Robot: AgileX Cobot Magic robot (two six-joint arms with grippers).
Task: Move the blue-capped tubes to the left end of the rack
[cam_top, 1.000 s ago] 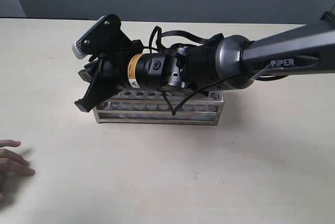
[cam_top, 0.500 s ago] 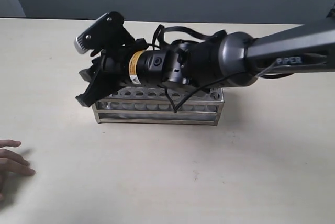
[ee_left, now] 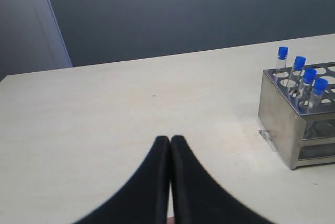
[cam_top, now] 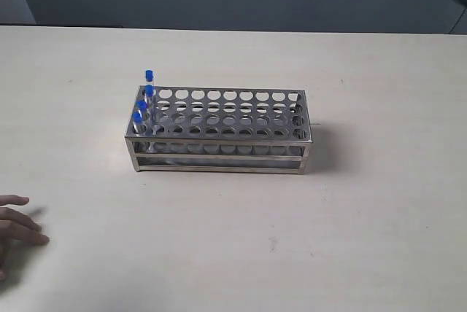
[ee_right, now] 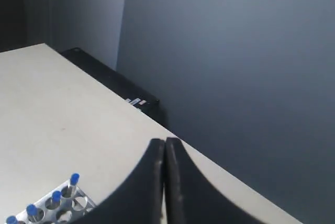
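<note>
- A rectangular stainless-steel test-tube rack [cam_top: 219,157] is sitting near the middle of a pale beige tabletop [cam_top: 241,254]. Its perforated top plate is facing up, and one long side is facing the exterior camera.
- Four slender clear tubes with bright blue caps [cam_top: 148,92] are standing upright in the rack's leftmost column of holes, one tube to each row. Their caps are rising above the top plate.
- The left gripper [ee_left: 170,139] is hanging over bare tabletop, well apart from the rack's left end wall. Its black jaws are pressing together tip to tip, gripping no tube.
- The right gripper [ee_right: 164,141] is pointing toward a dark blue-grey wall [ee_right: 235,51] beyond the tabletop's edge. Its black jaws are likewise meeting tip to tip, with the tube-bearing end of the rack showing far off at the margin of the right wrist view.
- A bare human hand [cam_top: 16,224] is resting on the tabletop at the lower left edge of the exterior view, fingers extended, well apart from the rack.
</note>
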